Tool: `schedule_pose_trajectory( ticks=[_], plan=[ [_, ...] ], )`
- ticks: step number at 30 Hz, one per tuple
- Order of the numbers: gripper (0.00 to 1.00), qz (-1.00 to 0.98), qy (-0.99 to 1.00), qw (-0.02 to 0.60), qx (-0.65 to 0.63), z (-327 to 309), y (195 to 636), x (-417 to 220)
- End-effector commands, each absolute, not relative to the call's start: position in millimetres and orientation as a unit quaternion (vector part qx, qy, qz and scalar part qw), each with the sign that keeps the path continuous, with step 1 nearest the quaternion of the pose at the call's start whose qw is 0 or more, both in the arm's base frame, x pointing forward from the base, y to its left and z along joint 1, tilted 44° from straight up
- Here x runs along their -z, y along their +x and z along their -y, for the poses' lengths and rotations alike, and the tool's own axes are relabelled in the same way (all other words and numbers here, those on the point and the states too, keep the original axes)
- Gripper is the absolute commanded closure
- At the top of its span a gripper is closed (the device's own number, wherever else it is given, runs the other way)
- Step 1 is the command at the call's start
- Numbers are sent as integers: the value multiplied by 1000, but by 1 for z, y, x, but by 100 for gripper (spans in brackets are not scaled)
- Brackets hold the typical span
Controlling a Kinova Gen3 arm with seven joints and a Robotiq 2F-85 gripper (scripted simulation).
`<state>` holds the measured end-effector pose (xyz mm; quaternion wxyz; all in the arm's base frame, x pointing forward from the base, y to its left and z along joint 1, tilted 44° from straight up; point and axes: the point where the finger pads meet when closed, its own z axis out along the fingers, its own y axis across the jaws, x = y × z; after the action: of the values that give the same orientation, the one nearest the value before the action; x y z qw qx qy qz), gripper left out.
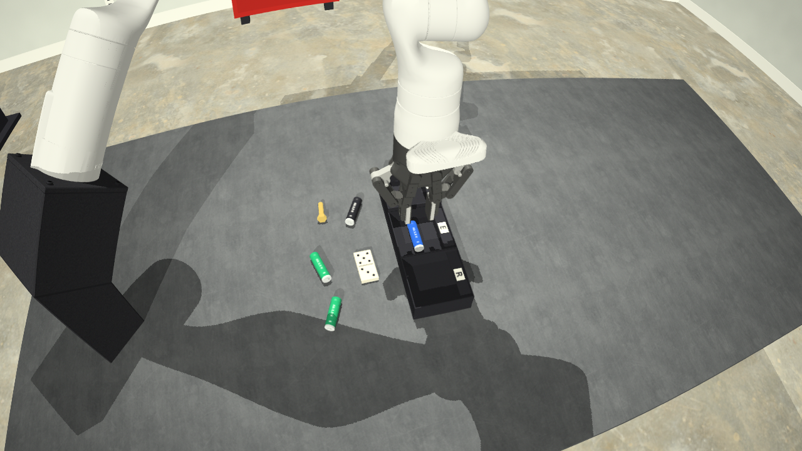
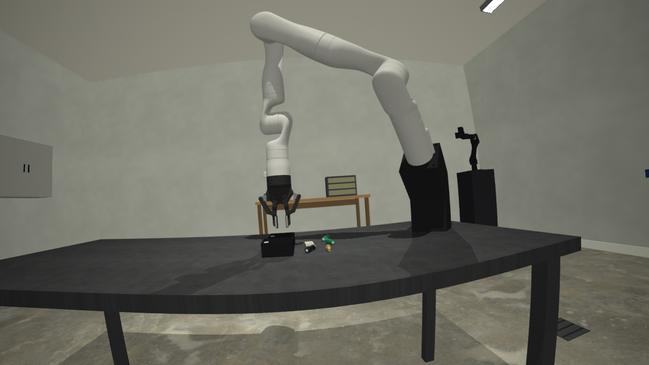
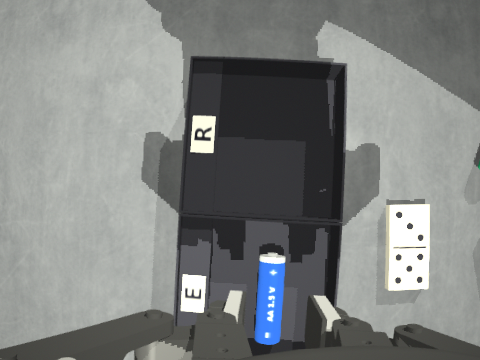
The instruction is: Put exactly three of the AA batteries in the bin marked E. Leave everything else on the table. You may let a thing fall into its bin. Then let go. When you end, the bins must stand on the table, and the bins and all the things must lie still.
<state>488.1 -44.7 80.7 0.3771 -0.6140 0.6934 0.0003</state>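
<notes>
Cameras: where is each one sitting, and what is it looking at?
Top: high above, looking down at the table, the bins and the arm.
Exterior: low beside the table, looking across at the whole arm and its open, empty gripper above the bins.
Wrist: on the arm's wrist, looking down past a fingertip into bin E.
Shared: top and wrist both show the blue battery in bin E and the domino.

We see a blue battery (image 1: 415, 236), two green batteries (image 1: 321, 267), a black one (image 1: 353, 210), and a cream domino (image 1: 365, 266) with black dots.
</notes>
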Motion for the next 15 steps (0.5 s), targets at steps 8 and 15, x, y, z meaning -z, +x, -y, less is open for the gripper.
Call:
schedule_pose_trajectory(
  ticks=[8,15],
  plan=[
    [71,-751,-543,374,-38,55,464,-60],
    [71,-797,-473,369,-72,73,422,-24]
  ],
)
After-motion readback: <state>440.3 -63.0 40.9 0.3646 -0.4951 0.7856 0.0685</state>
